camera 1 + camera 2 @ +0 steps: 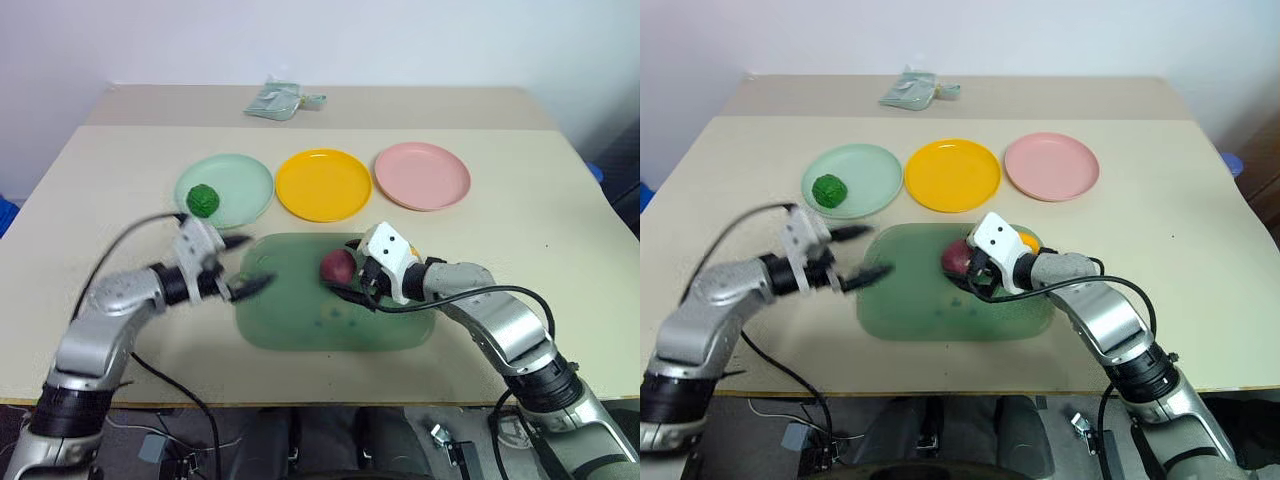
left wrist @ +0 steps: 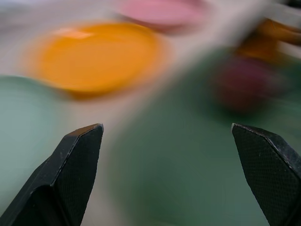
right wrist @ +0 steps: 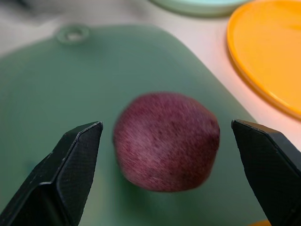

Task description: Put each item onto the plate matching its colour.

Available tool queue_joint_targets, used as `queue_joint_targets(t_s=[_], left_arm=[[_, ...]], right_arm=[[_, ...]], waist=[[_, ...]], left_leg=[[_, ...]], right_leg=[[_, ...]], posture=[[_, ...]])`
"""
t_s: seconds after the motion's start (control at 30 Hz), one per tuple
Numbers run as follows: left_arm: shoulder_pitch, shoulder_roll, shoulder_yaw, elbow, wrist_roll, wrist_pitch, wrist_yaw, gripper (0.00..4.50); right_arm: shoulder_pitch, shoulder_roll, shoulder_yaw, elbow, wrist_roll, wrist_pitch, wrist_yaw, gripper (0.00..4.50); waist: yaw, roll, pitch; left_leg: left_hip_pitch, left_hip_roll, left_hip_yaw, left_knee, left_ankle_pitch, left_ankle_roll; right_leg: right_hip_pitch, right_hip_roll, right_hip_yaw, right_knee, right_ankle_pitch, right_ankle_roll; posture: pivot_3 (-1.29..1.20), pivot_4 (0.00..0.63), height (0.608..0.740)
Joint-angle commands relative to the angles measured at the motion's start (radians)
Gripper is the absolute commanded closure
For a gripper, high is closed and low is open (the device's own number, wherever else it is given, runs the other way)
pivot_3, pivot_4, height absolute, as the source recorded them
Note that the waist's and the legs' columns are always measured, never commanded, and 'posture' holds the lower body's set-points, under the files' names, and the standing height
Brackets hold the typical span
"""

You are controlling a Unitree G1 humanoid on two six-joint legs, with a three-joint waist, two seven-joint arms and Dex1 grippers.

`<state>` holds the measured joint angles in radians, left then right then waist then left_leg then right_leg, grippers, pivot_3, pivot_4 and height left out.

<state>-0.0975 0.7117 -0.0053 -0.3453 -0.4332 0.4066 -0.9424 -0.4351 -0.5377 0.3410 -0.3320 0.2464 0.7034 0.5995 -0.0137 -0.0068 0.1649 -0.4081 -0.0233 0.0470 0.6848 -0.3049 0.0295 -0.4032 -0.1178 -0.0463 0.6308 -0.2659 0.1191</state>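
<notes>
The dark green knobbly ball [image 1: 203, 199] lies on the pale mint green plate [image 1: 240, 180]. The yellow plate [image 1: 322, 184] and the pink plate [image 1: 422, 175] beside it hold nothing. On the green tray [image 1: 300, 320] rests the purple-maroon oval [image 3: 167, 141]. My right gripper [image 3: 165, 124] is open, one finger on each side of the oval with a gap on both sides. The orange ball [image 1: 1028, 241] peeks out behind the right gripper's white housing. My left gripper [image 1: 247, 262] is open and empty over the tray's left edge, pulled back from the green plate.
A small pale green-grey packet [image 1: 280, 100] lies at the far edge of the table. The tray has a small loop [image 3: 73, 34] at one corner. Black cables trail from both wrists.
</notes>
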Motion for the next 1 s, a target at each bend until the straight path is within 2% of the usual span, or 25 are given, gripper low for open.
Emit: queue_joint_targets(t_s=[0.03, 0.13, 0.2, 0.23, 0.4, 0.53, 0.67, 0.83, 0.9, 0.97, 1.0], left_arm=[[0.015, 0.001, -0.011, -0.079, -0.033, 0.018, -0.014, 0.04], [0.018, -0.012, -0.006, -0.09, -0.034, 0.02, 0.003, 0.0], [0.017, -0.02, -0.011, -0.091, -0.03, 0.018, 0.01, 0.0], [0.017, -0.026, -0.013, -0.091, -0.026, 0.012, 0.014, 0.0], [0.018, -0.056, -0.016, -0.091, -0.009, -0.004, 0.043, 0.0], [0.03, -0.09, -0.003, -0.095, -0.003, -0.009, 0.095, 0.0], [0.034, -0.136, 0.004, -0.093, 0.03, -0.023, 0.173, 0.0], [0.064, -0.184, 0.013, -0.102, 0.07, -0.04, 0.267, 0.0], [0.08, -0.19, 0.013, -0.116, 0.072, -0.041, 0.283, 0.0], [0.094, -0.194, 0.013, -0.13, 0.073, -0.038, 0.298, 0.0], [0.098, -0.195, 0.013, -0.134, 0.073, -0.036, 0.303, 0.0]], right_arm=[[-0.024, 0.021, 0.005, -0.002, -0.022, 0.0, 0.003, 0.0], [-0.03, 0.035, 0.001, -0.002, -0.03, 0.004, 0.004, 0.86], [-0.049, 0.056, -0.03, -0.013, -0.021, -0.006, -0.003, 1.76], [-0.067, 0.07, -0.058, -0.013, -0.013, 0.0, -0.015, 2.04], [-0.215, 0.134, -0.226, 0.096, -0.003, 0.051, -0.119, 2.04], [-0.379, 0.172, -0.36, 0.349, -0.021, 0.045, -0.247, 2.04], [-0.52, 0.148, -0.359, 0.792, -0.144, -0.145, -0.356, 2.04], [-0.627, 0.156, -0.357, 1.162, -0.185, -0.368, -0.337, 2.04], [-0.646, 0.154, -0.356, 1.227, -0.191, -0.424, -0.31, 1.01], [-0.643, 0.144, -0.353, 1.226, -0.197, -0.496, -0.266, 0.16], [-0.634, 0.137, -0.352, 1.206, -0.197, -0.524, -0.238, 0.08]], waist=[[0.003, 0.0, 0.0], [0.002, 0.0, 0.0], [0.002, 0.0, 0.0], [0.001, 0.0, 0.0], [0.002, 0.0, 0.0], [0.001, 0.0, 0.0], [-0.002, 0.001, 0.0], [-0.008, 0.002, 0.001], [-0.01, 0.003, 0.001], [-0.011, 0.003, 0.001], [-0.01, 0.003, 0.002]], left_leg=[[0.0, 0.0, 0.0, 0.0, 0.0, 0.0], [0.0, 0.0, 0.0, 0.0, 0.0, 0.0], [0.0, 0.0, 0.0, 0.0, 0.0, 0.0], [0.0, 0.0, 0.0, 0.0, 0.0, 0.0], [0.0, 0.0, 0.0, 0.0, 0.0, 0.0], [0.0, 0.0, 0.0, 0.0, 0.0, 0.0], [0.0, -0.001, 0.001, -0.001, 0.0, 0.0], [0.0, 0.0, 0.003, -0.002, 0.0, 0.0], [-0.001, 0.0, 0.003, -0.002, 0.0, 0.0], [-0.001, 0.001, 0.003, -0.002, 0.0, 0.0], [-0.001, 0.001, 0.003, -0.002, 0.0, 0.0]], right_leg=[[0.0, 0.0, 0.0, 0.0, 0.0, 0.0], [0.0, 0.0, 0.0, 0.0, 0.0, 0.0], [0.0, 0.0, 0.0, 0.0, 0.0, 0.0], [0.0, 0.0, 0.0, 0.0, 0.0, 0.0], [-0.001, 0.001, 0.0, 0.001, 0.0, 0.0], [-0.001, 0.001, -0.001, 0.001, 0.0, 0.0], [-0.001, 0.003, -0.001, 0.001, 0.0, 0.0], [-0.001, 0.004, 0.0, 0.001, 0.0, 0.0], [-0.002, 0.004, 0.0, 0.001, 0.0, 0.0], [-0.002, 0.005, 0.0, 0.001, 0.0, 0.0], [-0.002, 0.005, 0.0, 0.001, 0.0, 0.0]], posture=[[0.0, 0.15, 0.74], [0.0, 0.15, 0.74], [0.0, 0.15, 0.74], [0.0, 0.15, 0.74], [0.0, 0.15, 0.74], [0.0, 0.15, 0.74], [0.0, 0.15, 0.74], [0.0, 0.15, 0.74], [0.0, 0.15, 0.74], [0.0, 0.15, 0.74], [0.0, 0.15, 0.74]])
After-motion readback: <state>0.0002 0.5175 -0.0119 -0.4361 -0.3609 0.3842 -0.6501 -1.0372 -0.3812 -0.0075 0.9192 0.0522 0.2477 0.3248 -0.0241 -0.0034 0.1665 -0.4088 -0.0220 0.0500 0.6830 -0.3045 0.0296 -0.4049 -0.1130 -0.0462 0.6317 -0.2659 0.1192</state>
